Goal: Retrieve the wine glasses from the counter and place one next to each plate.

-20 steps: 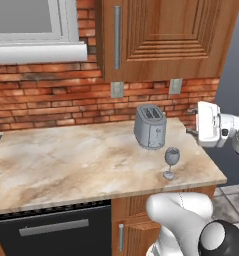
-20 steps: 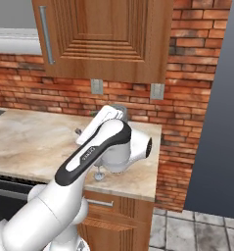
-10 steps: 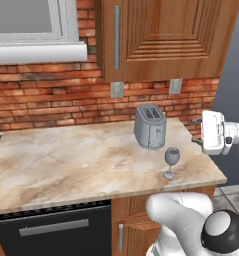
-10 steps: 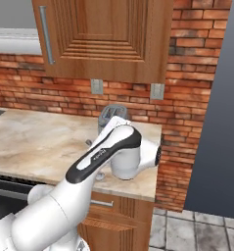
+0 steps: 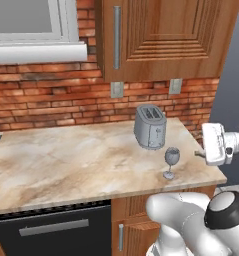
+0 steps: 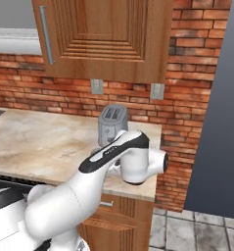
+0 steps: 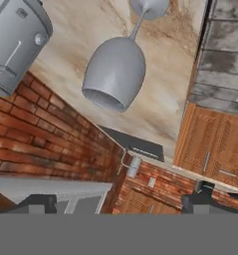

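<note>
Your gripper point(image 5: 197, 153) hovers higher than the glass point(image 5: 171, 162), off the counter's point(image 5: 81, 160) end, its fingers point(image 7: 43, 203) spread wide and empty. The glass stands upright near the front edge, just ahead of the hand and apart from it, with the toaster point(image 5: 150, 126) beyond and to one side. You are on the approach for the first pick, by the look of it. Next, carry the hand down and forward until the bowl or stem sits between the fingers, then close; mind the toaster and a tip-over.
</note>
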### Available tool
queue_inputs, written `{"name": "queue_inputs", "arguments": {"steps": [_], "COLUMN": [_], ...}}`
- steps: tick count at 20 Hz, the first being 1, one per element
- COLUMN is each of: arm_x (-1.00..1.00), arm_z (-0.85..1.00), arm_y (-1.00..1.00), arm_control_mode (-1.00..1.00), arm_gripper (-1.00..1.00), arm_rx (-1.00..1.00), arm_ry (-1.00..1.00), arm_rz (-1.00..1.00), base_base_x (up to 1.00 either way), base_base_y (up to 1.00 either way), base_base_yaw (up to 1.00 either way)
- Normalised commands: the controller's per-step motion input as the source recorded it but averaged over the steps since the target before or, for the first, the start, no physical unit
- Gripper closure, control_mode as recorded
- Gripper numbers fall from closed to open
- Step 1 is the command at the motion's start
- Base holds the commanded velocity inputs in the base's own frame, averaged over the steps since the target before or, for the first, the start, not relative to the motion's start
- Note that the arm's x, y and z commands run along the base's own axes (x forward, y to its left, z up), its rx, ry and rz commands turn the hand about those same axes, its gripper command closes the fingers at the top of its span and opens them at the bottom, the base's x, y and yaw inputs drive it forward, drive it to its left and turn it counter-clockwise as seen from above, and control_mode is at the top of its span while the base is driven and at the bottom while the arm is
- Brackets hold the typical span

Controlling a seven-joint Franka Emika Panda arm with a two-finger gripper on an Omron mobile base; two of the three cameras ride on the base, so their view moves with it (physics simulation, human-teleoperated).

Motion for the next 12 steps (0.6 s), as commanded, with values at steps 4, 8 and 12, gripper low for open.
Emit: {"name": "queue_inputs", "arguments": {"steps": [4, 8, 12], "arm_x": [0.05, 0.1, 0.15], "arm_z": [-0.6, -0.54, -0.48], "arm_y": [-0.26, -0.23, -0.08], "arm_control_mode": [-1.0, -1.0, -1.0], "arm_gripper": [-1.0, -1.0, -1.0], "arm_rx": [-0.07, -0.07, -0.08], "arm_ry": [0.1, 0.1, 0.09], "arm_rz": [0.03, 0.01, 0.0], "base_base_x": [0.0, 0.0, 0.0], "base_base_y": [0.0, 0.0, 0.0], "base_base_yaw": [0.0, 0.0, 0.0]}}
